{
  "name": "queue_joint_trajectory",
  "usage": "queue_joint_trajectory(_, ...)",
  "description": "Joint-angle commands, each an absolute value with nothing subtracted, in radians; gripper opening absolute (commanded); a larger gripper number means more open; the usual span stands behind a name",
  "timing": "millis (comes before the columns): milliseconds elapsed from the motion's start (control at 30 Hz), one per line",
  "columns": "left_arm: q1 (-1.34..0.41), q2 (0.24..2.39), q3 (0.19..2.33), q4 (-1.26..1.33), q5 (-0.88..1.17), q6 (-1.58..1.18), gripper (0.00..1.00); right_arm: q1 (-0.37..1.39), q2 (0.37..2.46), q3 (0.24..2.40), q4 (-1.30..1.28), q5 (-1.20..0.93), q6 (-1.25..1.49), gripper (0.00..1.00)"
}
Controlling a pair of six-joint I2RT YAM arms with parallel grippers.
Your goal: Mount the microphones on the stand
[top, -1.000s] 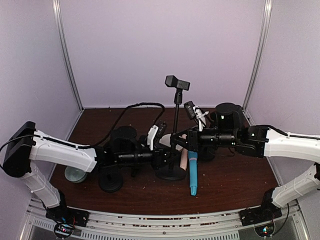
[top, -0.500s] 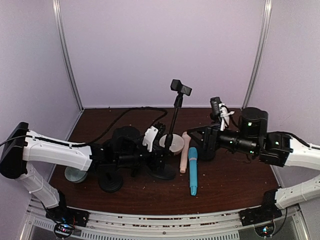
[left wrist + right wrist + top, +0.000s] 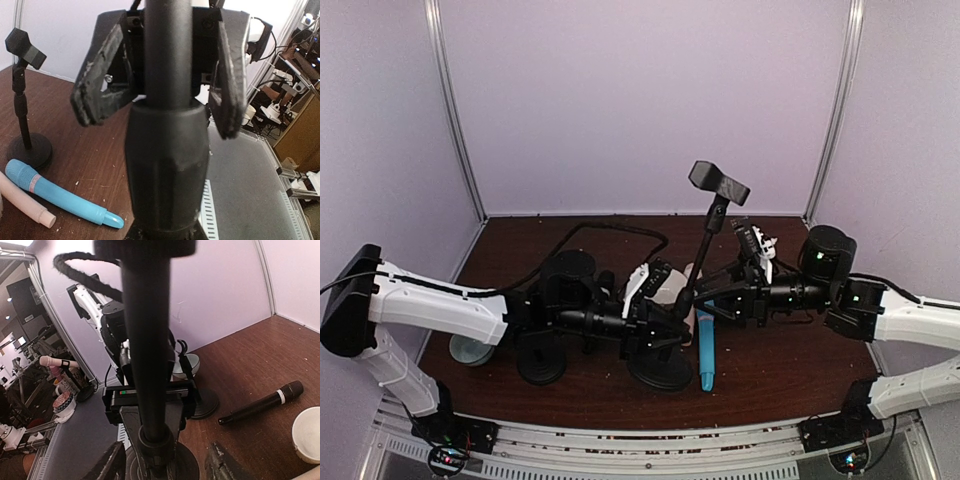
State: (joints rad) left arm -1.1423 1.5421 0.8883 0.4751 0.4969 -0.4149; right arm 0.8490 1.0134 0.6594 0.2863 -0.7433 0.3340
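A black stand [image 3: 702, 250] with a round base [image 3: 660, 368] leans to the right, its clip [image 3: 718, 183] on top. My left gripper [image 3: 672, 335] is shut on the lower pole; the right wrist view shows it clamped there [image 3: 152, 440]. My right gripper [image 3: 703, 300] is open, one finger on either side of the pole without touching it [image 3: 167, 447]. The light blue microphone [image 3: 705, 350] lies on the table beside the base [image 3: 60, 197]. The cream-pink microphone [image 3: 22, 202] lies next to it. The black microphone [image 3: 260, 402] lies further off.
A second black stand [image 3: 22, 105] stands upright, its base [image 3: 542, 362] under my left arm. A pale bowl [image 3: 470, 348] sits at the left, and a white bowl [image 3: 306, 435] near the black microphone. A black cable [image 3: 610, 228] loops across the back.
The held stand has tipped to the right and its base has slid toward the front. My right gripper drew back to the right, then returned around the pole.
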Motion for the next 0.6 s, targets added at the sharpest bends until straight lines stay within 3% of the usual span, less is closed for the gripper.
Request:
queue_joint_trajectory(0, -1.14, 1.552, 0.925, 0.623, 0.552, -0.431, 0.0, 0.868, 1.043, 0.7, 0.365, -0.843, 0.308, 0.54)
queue_joint_trajectory(400, -1.14, 1.552, 0.928, 0.599, 0.526, -0.42, 0.0, 0.893, 1.113, 0.719, 0.357, -0.852, 0.329, 0.19)
queue_joint_trajectory(533, -1.14, 1.551, 0.931, 0.561, 0.451, -0.413, 0.0, 0.909, 1.109, 0.739, 0.299, -0.739, 0.328, 0.0)
queue_joint_trajectory(567, -1.14, 1.547, 0.93, 0.542, 0.405, -0.411, 0.0, 0.92, 1.105, 0.745, 0.282, -0.688, 0.329, 0.0)
